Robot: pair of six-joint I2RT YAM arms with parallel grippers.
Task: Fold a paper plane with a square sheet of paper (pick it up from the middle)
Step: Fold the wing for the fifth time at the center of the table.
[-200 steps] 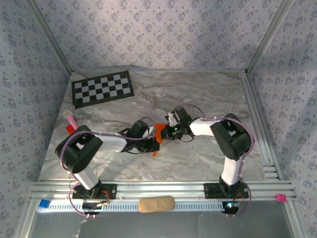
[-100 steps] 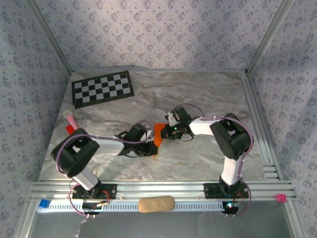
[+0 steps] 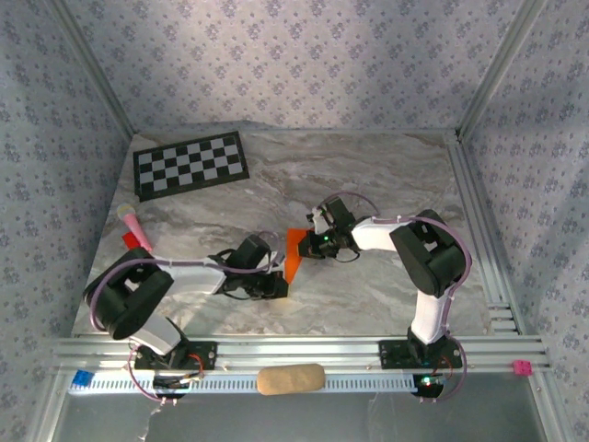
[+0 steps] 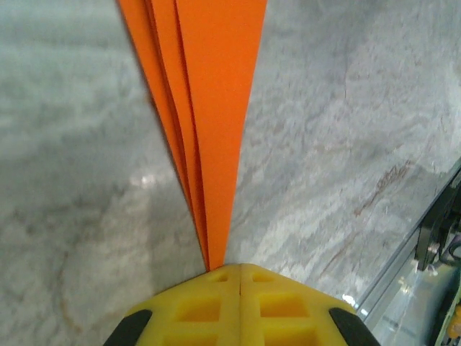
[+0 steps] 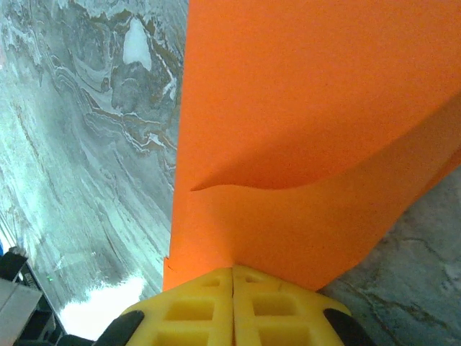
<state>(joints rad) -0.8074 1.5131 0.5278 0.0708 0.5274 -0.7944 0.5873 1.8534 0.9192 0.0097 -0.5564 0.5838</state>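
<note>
The folded orange sheet of paper (image 3: 294, 252) is held between both arms at the middle of the marble table. My left gripper (image 3: 279, 284) is shut on its near end; in the left wrist view the paper (image 4: 209, 108) runs away from the closed yellow fingers (image 4: 194, 310) as several narrow stacked layers seen edge-on. My right gripper (image 3: 307, 242) is shut on the far end; in the right wrist view the paper (image 5: 310, 122) spreads wide above the closed fingers (image 5: 194, 317), with one layer curling across it.
A black-and-white checkerboard sheet (image 3: 190, 164) lies at the back left. A small red and pink object (image 3: 133, 227) lies at the table's left edge. A tan oblong pad (image 3: 290, 378) rests on the front rail (image 3: 350, 354) between the arm bases.
My left arm has drawn its gripper toward the near side, stretching the paper into a longer, narrower strip. The right gripper has barely moved.
</note>
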